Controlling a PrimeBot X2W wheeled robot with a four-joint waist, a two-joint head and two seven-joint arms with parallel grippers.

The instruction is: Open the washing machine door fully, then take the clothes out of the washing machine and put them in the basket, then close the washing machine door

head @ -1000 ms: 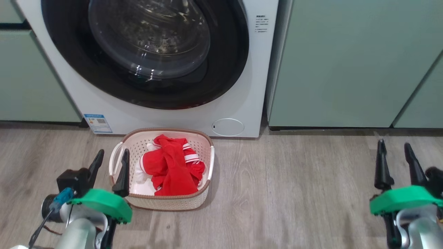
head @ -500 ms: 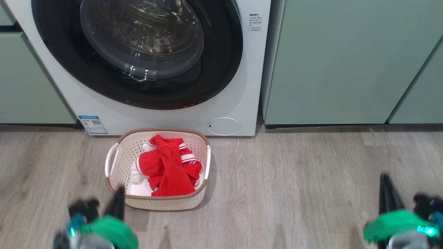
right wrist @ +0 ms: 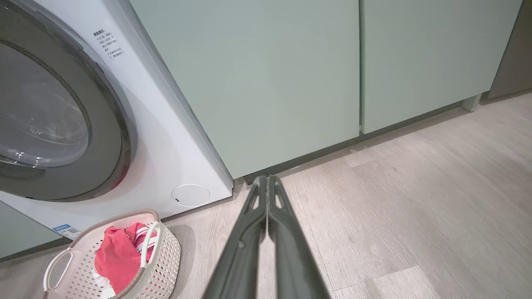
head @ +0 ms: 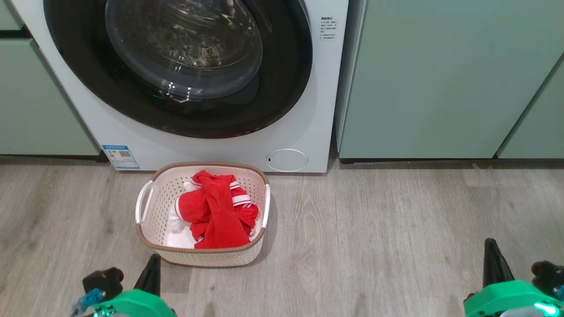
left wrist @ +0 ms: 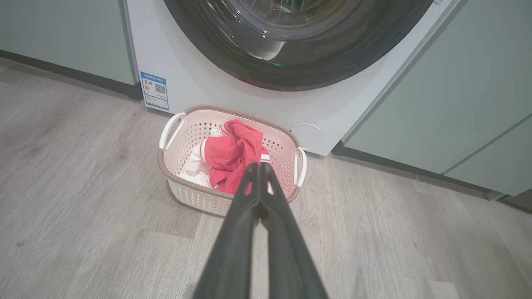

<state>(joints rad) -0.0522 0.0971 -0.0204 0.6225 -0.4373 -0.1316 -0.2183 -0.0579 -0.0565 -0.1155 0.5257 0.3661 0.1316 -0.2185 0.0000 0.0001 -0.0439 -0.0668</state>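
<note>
Appliance: we see a big white front-loading washing machine standing between pale green cabinets.
Opening: its large round door with a glossy black rim and smoky window bowl lies flush against the front, so we judge it shut.
Container: a small cream perforated plastic basket with a brown rim sits on the grey wood-look floor, just in front of the machine.
Laundry: a bright red mesh garment with white striped trim lies bunched inside the basket.
Left arm: the left claw has its long dark fingers pressed together, empty, aimed toward the basket.
Right arm: the right claw is likewise pressed together and empty, over bare floor, well apart from the basket.
Progress: we judge unloading and closing done. The drum behind the window is too dim for us to check for more laundry.
</note>
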